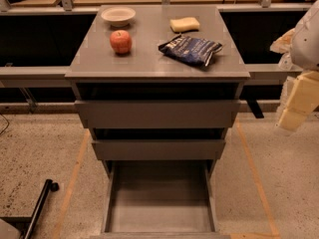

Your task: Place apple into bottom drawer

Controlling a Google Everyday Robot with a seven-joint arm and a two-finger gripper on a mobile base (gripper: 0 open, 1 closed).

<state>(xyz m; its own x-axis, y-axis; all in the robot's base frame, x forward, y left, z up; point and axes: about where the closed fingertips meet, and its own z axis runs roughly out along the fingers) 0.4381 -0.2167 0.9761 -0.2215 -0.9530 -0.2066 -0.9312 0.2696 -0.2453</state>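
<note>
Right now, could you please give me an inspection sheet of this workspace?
Surface: grey cabinet top, holding four items.
Job's things: apple on the top's left side; bottom drawer pulled open, floor bare.
Clutter: white bowl, yellow sponge, dark blue bag.
Grippers: gripper at the right edge, clear of the cabinet.
Cables: thin dark cable on floor, far left.
Surroundings: speckled floor with orange tape lines.

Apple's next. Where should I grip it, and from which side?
Probably best to grip the apple across its round middle, coming down from above: it sits stem-up with bare top on both sides, the bowl just behind it. The gripper is off the cabinet's right side.
</note>
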